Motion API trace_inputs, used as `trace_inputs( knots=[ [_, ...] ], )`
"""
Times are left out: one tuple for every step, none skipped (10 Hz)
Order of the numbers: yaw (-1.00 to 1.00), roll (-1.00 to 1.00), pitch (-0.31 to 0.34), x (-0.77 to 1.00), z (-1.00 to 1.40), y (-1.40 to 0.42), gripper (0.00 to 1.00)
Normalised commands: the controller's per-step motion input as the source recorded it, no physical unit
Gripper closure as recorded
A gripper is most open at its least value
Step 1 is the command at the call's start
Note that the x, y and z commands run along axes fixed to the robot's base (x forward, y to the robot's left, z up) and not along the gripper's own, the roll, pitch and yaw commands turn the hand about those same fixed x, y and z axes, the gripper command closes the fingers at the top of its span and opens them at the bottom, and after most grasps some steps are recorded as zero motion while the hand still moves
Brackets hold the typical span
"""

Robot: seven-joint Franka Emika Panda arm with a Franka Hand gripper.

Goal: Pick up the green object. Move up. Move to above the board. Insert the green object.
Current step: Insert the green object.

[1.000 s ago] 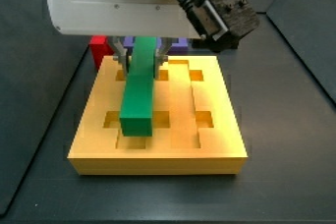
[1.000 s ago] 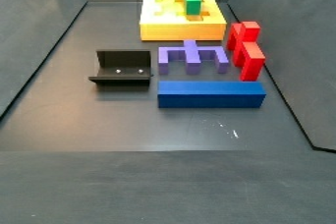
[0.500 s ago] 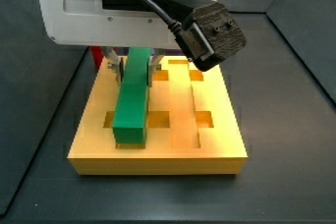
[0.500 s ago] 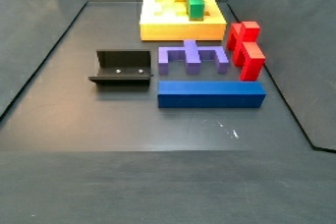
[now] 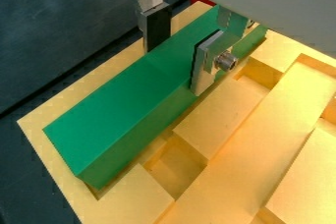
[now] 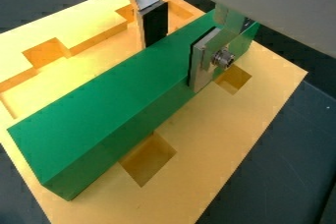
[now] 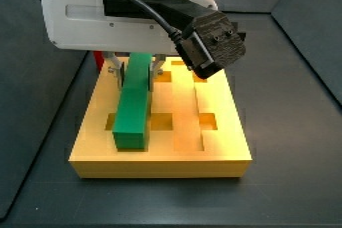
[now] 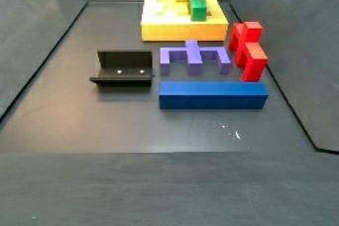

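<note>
Tool: tool point(image 5: 182, 41) sits over the far part of the board point(image 7: 221, 147); its silver fingers point(image 6: 206, 56) pinch the green bar point(image 5: 132, 110) from both sides, near its middle.
Green bar: bar point(image 7: 134, 102) lies lengthwise along the board's left half, low on its top, reaching from the tool toward the near edge.
Board: yellow slab point(image 8: 159, 17) at the far end of the worktop.
Other pieces: red blocks point(image 8: 248, 50), purple piece point(image 8: 195, 56), blue block point(image 8: 212, 94), fixture point(image 8: 121, 69) nearer, well apart from the tool.
</note>
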Motion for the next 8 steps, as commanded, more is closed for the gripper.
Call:
trace_inputs(
  knots=[
    [0.0,0.0,0.0,0.0,-0.26,-0.05,1.0],
    [-0.02,-0.03,0.0,0.0,-0.32,0.0,1.0],
    [0.0,-0.03,0.0,0.0,-0.31,0.0,1.0],
    [0.0,-0.03,0.0,0.01,-0.39,0.05,1.0],
    [0.0,0.0,0.0,0.17,-0.46,0.07,1.0],
    [-0.01,0.05,0.01,0.07,-0.39,0.0,1.0],
    [-0.06,0.02,0.0,-0.03,-0.34,0.0,1.0],
    [-0.09,-0.02,-0.021,-0.09,-0.33,0.0,1.0]
  ],
)
